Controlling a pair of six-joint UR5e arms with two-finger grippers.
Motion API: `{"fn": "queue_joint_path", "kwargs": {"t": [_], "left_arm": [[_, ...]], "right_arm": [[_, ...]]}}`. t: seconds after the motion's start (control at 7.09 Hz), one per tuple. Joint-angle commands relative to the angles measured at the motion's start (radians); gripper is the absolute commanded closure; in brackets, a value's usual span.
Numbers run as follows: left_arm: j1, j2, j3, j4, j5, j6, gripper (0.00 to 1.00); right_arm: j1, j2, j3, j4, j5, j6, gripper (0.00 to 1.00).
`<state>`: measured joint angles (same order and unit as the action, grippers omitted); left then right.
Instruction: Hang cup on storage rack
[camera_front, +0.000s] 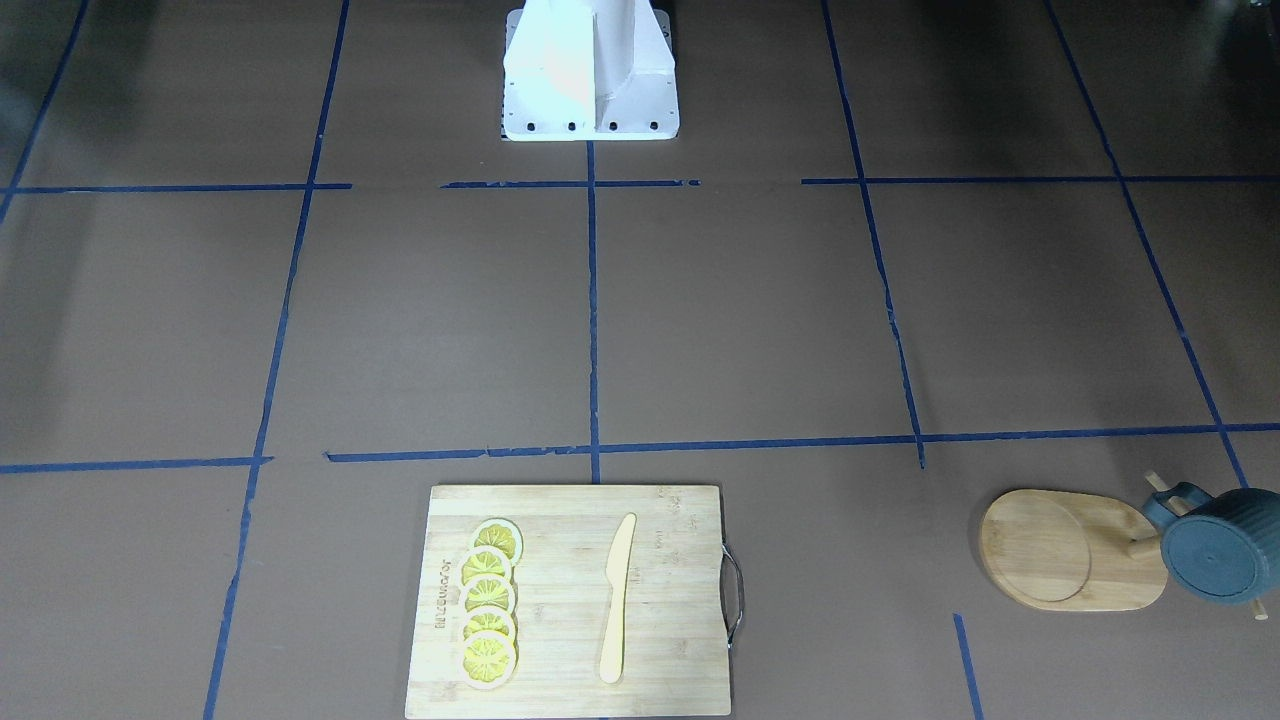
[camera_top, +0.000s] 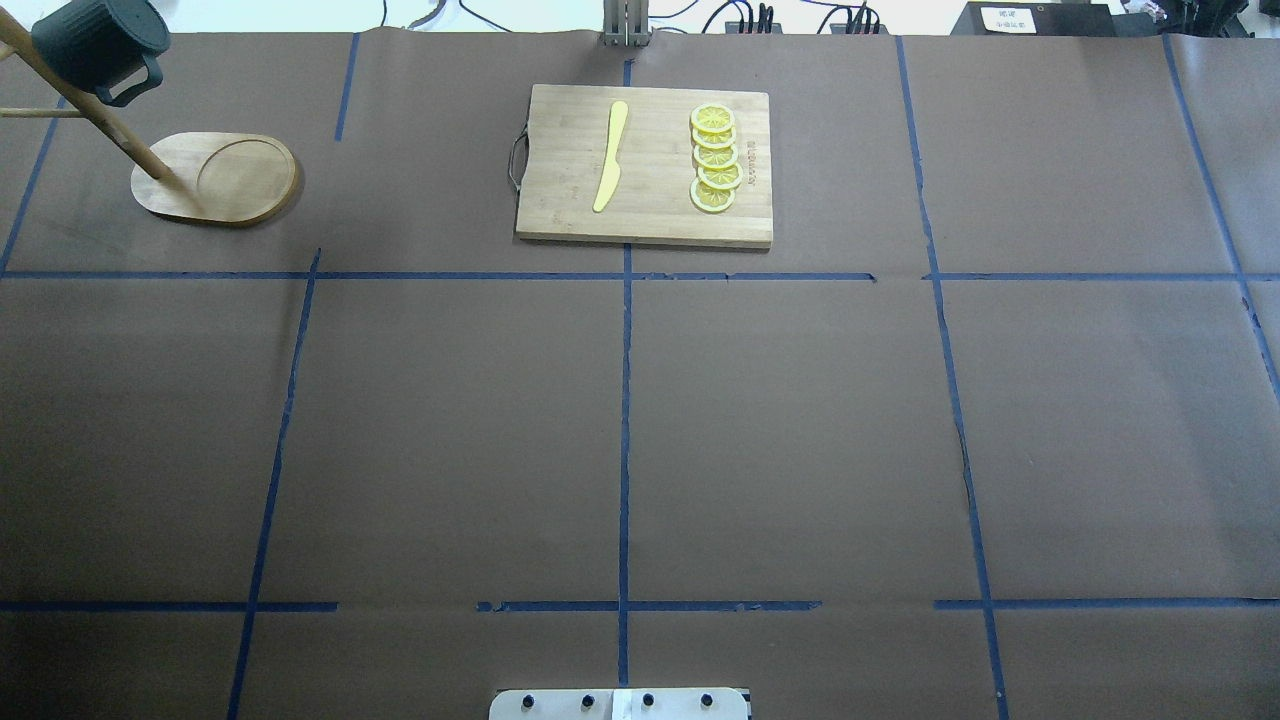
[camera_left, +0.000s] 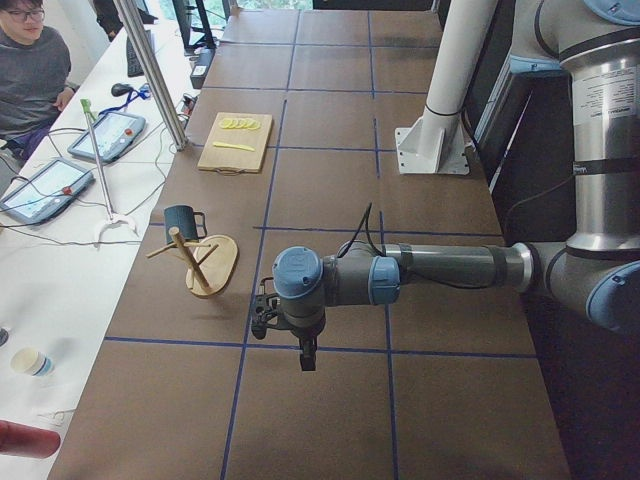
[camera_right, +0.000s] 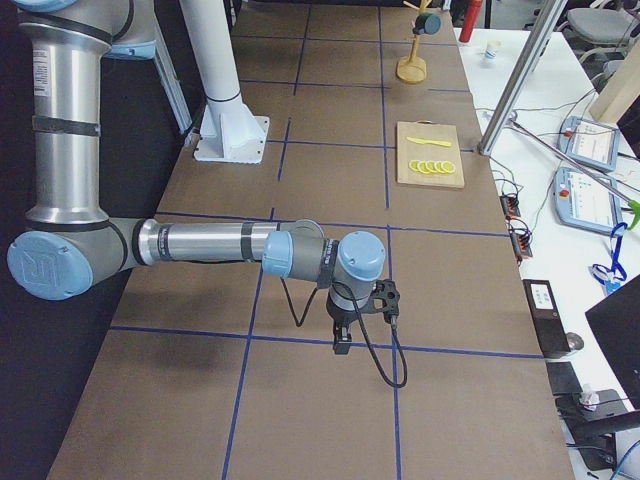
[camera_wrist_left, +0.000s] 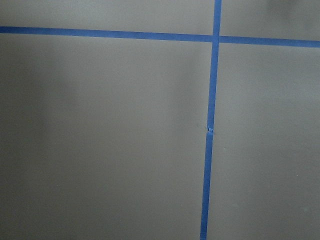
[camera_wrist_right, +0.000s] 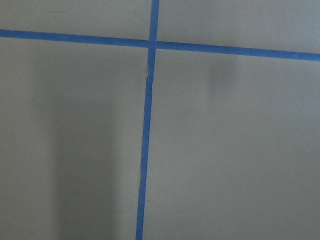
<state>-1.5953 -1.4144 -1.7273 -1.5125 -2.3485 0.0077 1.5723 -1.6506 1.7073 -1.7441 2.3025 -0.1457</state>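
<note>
The dark teal-grey cup (camera_front: 1220, 555) hangs by its handle on a peg of the bamboo storage rack (camera_front: 1040, 550), mouth turned away from the front camera. In the overhead view the cup (camera_top: 100, 45) and rack (camera_top: 235, 175) are at the far left corner. Both also show in the left view: cup (camera_left: 182, 220), rack (camera_left: 215, 265). My left gripper (camera_left: 307, 358) hangs over bare table, well away from the rack. My right gripper (camera_right: 342, 340) hangs over bare table at the other end. I cannot tell whether either is open or shut. Both wrist views show only brown table and blue tape.
A rectangular wooden cutting board (camera_front: 670, 600) lies at the table's far middle edge with a yellow knife (camera_front: 618, 600) and several lemon slices (camera_front: 490, 600) on it. The robot's white base (camera_front: 590, 70) stands at the near middle. An operator (camera_left: 30, 70) sits beside the table.
</note>
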Motion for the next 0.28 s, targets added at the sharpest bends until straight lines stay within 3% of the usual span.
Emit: {"fn": "queue_joint_path", "kwargs": {"t": [0.0, 0.14], "left_arm": [[0.0, 0.0, 0.002, 0.0, 0.0, 0.0, 0.0], [0.0, 0.0, 0.003, 0.0, 0.0, 0.0, 0.0]], "right_arm": [[0.0, 0.0, 0.001, 0.0, 0.0, 0.0, 0.0], [0.0, 0.0, 0.002, 0.0, 0.0, 0.0, 0.0]]}}
